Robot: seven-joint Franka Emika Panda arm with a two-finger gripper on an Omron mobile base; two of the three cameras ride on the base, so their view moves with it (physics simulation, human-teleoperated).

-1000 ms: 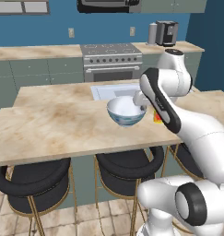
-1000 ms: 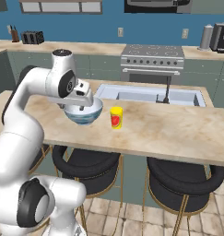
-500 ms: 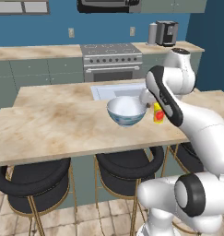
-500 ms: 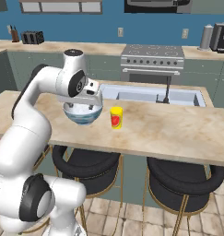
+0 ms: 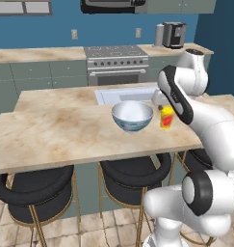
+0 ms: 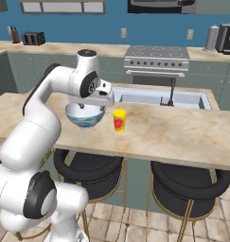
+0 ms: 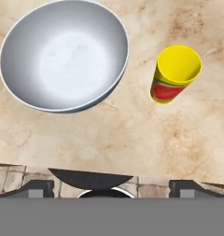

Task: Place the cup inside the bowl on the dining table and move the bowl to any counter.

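Note:
The bowl (image 5: 132,116), white inside with a pale blue patterned outside, stands on the dining table (image 5: 65,130) close to its front edge. Just to its right is the small yellow cup (image 5: 166,117) with a red patch, upright and empty. From the hand view, the bowl (image 7: 62,55) lies upper left and the cup (image 7: 175,73) upper right on the table (image 7: 132,133). My gripper (image 7: 111,186) hangs open above the table's front edge, between bowl and cup, holding nothing. The right base view puts the gripper (image 6: 104,100) over the bowl (image 6: 85,115), left of the cup (image 6: 119,120).
A sink (image 6: 159,98) with a dark faucet (image 6: 172,92) is set into the table behind the bowl. Black stools (image 5: 133,169) stand under the front edge. The counter (image 5: 36,54) and a stove (image 5: 116,62) run along the back wall.
My hand has swung sideways from over the bowl toward the cup. Bowl and cup have stayed where they were.

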